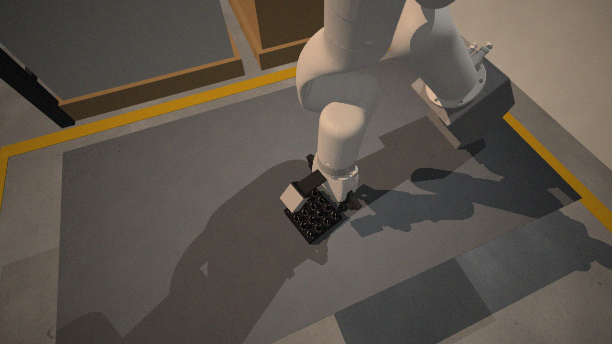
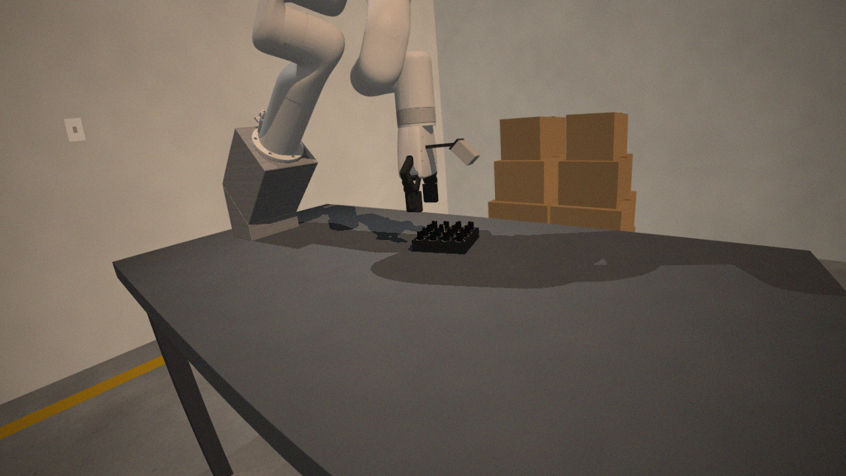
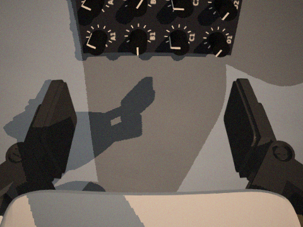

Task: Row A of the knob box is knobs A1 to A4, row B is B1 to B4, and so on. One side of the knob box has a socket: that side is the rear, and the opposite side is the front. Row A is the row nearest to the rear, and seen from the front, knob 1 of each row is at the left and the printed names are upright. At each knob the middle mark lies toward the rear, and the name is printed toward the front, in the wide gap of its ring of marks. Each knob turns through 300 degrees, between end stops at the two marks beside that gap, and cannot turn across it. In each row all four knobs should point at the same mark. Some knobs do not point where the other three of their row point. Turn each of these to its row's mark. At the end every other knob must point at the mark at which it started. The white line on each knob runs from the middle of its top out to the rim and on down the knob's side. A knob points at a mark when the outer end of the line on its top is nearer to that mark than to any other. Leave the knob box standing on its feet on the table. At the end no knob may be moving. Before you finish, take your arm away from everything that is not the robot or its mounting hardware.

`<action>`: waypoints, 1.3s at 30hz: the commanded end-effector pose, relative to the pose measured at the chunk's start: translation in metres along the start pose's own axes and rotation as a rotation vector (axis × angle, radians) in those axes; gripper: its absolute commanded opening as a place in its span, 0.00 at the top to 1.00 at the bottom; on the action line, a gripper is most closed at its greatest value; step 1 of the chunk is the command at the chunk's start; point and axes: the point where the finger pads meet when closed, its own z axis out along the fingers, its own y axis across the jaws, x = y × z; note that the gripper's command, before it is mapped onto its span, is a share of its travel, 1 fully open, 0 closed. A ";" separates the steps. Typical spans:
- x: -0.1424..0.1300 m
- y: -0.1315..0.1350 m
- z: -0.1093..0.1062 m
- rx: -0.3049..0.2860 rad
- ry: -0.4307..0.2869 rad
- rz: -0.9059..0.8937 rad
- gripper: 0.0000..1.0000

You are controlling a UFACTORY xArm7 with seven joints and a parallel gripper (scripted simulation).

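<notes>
The black knob box (image 1: 310,241) (image 2: 440,246) (image 3: 159,28) stands on the table. My gripper (image 1: 327,184) (image 2: 422,203) (image 3: 149,98) is open and empty, above the table, beside the box's knob-1 side. In the wrist view the names face right. There A1 (image 3: 98,40) and A2 (image 3: 91,14) point left, slightly up. B1 (image 3: 139,39) points down, but B2 (image 3: 134,12) points up and right. C1 (image 3: 180,41) and C2 (image 3: 186,14) point left. D1 (image 3: 218,43) and D2 (image 3: 228,9) point down-left. Knobs 3 and 4 are outside the wrist view.
The grey table (image 1: 128,192) (image 2: 414,355) bears the box and shadows of the arm. The arm's pedestal (image 1: 483,111) (image 2: 283,189) stands at one end. The wrist camera (image 1: 293,197) (image 2: 464,152) juts out over part of the box in the top view. Cartons (image 2: 520,183) are stacked beyond the table.
</notes>
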 end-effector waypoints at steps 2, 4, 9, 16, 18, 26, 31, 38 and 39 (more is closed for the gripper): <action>0.001 0.000 0.000 0.000 0.001 0.000 0.00; 0.001 0.000 0.000 0.000 0.001 0.000 0.00; 0.001 0.000 0.000 0.000 0.001 0.000 0.00; 0.001 0.000 0.000 0.000 0.001 0.000 0.00; 0.001 0.000 0.000 0.000 0.001 0.000 0.00; 0.001 0.000 0.000 0.000 0.001 0.000 0.00; 0.001 0.000 0.000 0.000 0.001 0.000 0.00; 0.002 0.000 0.000 -0.002 0.002 0.021 0.00; 0.003 0.000 0.000 -0.004 0.004 0.048 0.00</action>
